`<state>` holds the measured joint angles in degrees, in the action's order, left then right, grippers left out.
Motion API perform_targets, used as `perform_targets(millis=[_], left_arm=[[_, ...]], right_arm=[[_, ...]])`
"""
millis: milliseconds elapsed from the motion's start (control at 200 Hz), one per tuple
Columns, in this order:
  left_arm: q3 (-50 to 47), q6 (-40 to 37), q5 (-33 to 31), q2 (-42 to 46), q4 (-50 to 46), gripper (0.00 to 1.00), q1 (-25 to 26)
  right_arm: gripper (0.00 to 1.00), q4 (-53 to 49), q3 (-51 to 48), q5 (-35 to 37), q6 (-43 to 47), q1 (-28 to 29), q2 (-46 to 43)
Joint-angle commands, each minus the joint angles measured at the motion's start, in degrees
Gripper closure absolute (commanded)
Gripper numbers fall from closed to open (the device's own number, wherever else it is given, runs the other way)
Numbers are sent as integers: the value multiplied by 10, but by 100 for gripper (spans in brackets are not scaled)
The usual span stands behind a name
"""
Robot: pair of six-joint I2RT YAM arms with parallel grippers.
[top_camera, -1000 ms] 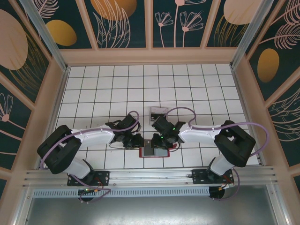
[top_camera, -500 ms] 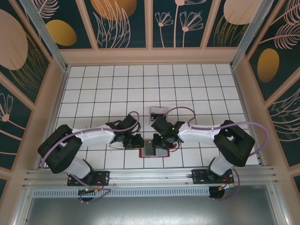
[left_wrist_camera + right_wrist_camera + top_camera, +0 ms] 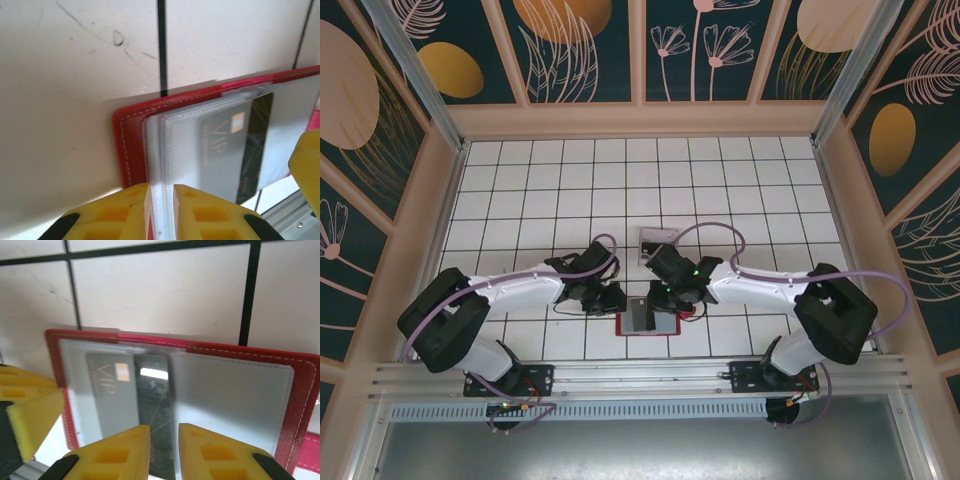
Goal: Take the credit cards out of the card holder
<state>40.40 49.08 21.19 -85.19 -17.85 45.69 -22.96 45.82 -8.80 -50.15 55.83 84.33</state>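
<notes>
Red card holder (image 3: 650, 326) is lying open at the near edge of the tabletop (image 3: 520, 180), about midway along it, and I am working it from both sides. My left jaws are part open over the edge of its clear sleeves (image 3: 161, 150). My right jaws are part open over the end of the dark VIP credit card (image 3: 145, 390), which runs into the narrow gap between them. Over the last second my right arm (image 3: 770, 290) has been swinging its elbow out toward the right edge of the tabletop, and from above the card is now showing darker and more skewed over the grey lining than it was. I am reading that as the card starting to slide from its sleeve: one strip of it is looking bare and glossy, the rest greyed under plastic. So the first card is coming out but is not yet free. Whether other cards are sitting behind it I cannot tell.
</notes>
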Motion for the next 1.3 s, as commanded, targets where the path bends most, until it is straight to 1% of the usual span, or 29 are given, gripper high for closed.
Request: perform_targets(millis=[0,115,175,445,700,911,1171,1296], left_arm=[[24,-8,-9,17,-29,77,1],[33,-7,-9,12,-28,72,4],[36,-8,-9,4,-27,71,6],[29,-14,-20,-36,-20,71,14],[1,-14,-34,-52,-15,71,15],[-13,-15,-53,-62,-21,71,15],[-22,-12,-53,-65,-21,74,16],[-23,-11,-50,-68,-20,75,17]], right_arm=[[76,-15,12,15,-14,-8,-27],[75,-6,6,5,-15,-14,-33],[74,1,3,-3,-15,-16,-32],[72,45,-21,-39,-17,-21,-16],[71,135,-81,-86,-21,-33,-18],[70,184,-123,-111,-17,-44,-18],[71,252,-159,-147,-22,-55,-13],[71,261,-160,-156,-18,-56,-4]])
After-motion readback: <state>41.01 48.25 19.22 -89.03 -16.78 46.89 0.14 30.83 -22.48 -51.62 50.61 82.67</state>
